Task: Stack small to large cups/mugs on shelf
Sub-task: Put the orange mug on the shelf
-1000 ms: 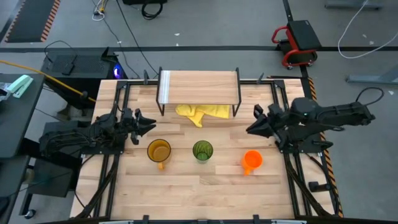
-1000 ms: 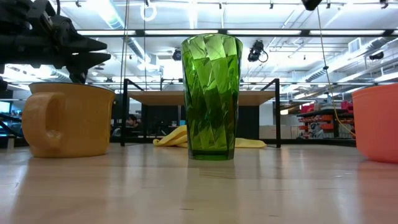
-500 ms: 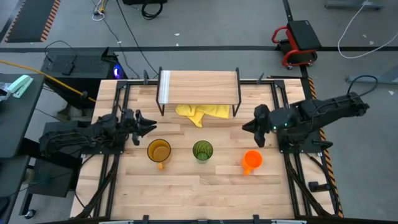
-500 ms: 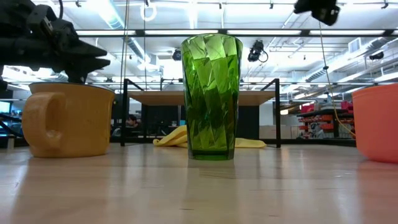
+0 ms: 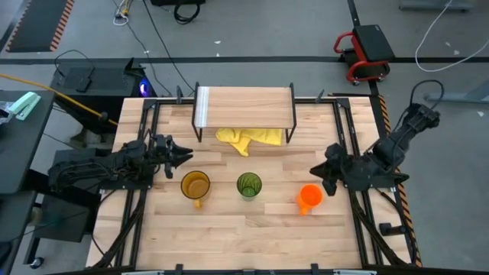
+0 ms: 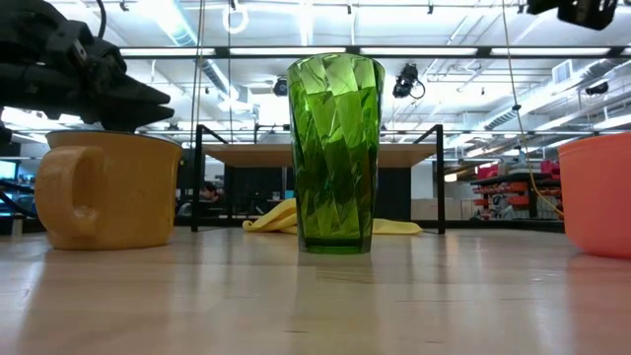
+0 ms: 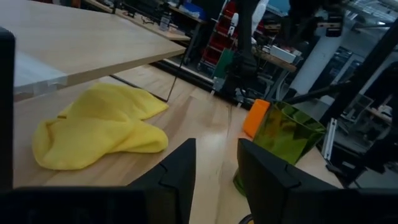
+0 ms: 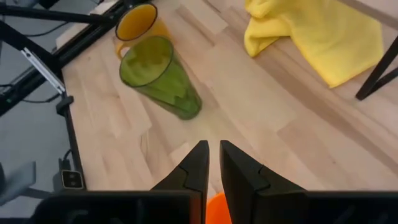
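Observation:
Three cups stand in a row on the table. The amber-yellow mug (image 5: 195, 186) (image 6: 108, 189) is toward the left, the green tumbler (image 5: 248, 185) (image 6: 335, 153) in the middle, the orange mug (image 5: 309, 197) (image 6: 597, 193) toward the right. The shelf (image 5: 244, 107) stands behind them at the far side. My left gripper (image 5: 180, 155) (image 7: 216, 155) hovers just left of and behind the amber mug, slightly open. My right gripper (image 5: 319, 169) (image 8: 214, 155) hangs just behind the orange mug (image 8: 217, 210), pointing down at the table, fingers nearly together.
A crumpled yellow cloth (image 5: 248, 138) (image 7: 99, 127) (image 8: 317, 37) lies on the table under the shelf's front edge. Black frame rails run along both table sides. Bare wood lies in front of the cups.
My right gripper has moved toward the near edge and a little right, down toward the orange mug, while its arm folded back toward the table's right side. The left gripper has sunk a little; the cups have stayed where they were.

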Robot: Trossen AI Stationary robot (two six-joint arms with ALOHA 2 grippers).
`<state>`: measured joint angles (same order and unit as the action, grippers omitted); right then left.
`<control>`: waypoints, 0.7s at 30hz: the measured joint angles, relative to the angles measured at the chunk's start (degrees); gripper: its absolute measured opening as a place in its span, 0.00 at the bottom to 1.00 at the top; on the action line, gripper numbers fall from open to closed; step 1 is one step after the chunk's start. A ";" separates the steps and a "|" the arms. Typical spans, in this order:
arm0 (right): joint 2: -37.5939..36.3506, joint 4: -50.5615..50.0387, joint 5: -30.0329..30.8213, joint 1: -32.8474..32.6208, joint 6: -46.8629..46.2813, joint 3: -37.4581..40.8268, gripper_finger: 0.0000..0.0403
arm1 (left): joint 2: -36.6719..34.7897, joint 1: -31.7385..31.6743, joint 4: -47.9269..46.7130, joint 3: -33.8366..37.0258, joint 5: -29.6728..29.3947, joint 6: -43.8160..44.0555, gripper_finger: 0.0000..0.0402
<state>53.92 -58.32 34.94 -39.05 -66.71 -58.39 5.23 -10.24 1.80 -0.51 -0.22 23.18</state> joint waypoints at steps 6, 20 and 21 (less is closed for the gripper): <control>3.94 -0.07 2.11 -2.78 -1.30 0.00 0.12 | -0.02 -0.02 1.23 0.00 -0.03 1.01 0.32; 8.59 0.39 1.83 -3.10 -2.62 0.02 0.12 | -0.01 -0.02 0.69 0.00 -0.05 2.13 0.31; 8.55 0.46 1.47 -3.10 -3.72 0.02 0.12 | -0.01 -0.01 0.06 0.00 -0.12 2.13 0.31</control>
<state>62.46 -57.87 36.40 -42.15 -70.43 -58.37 5.22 -10.25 1.86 -0.51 -0.34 25.31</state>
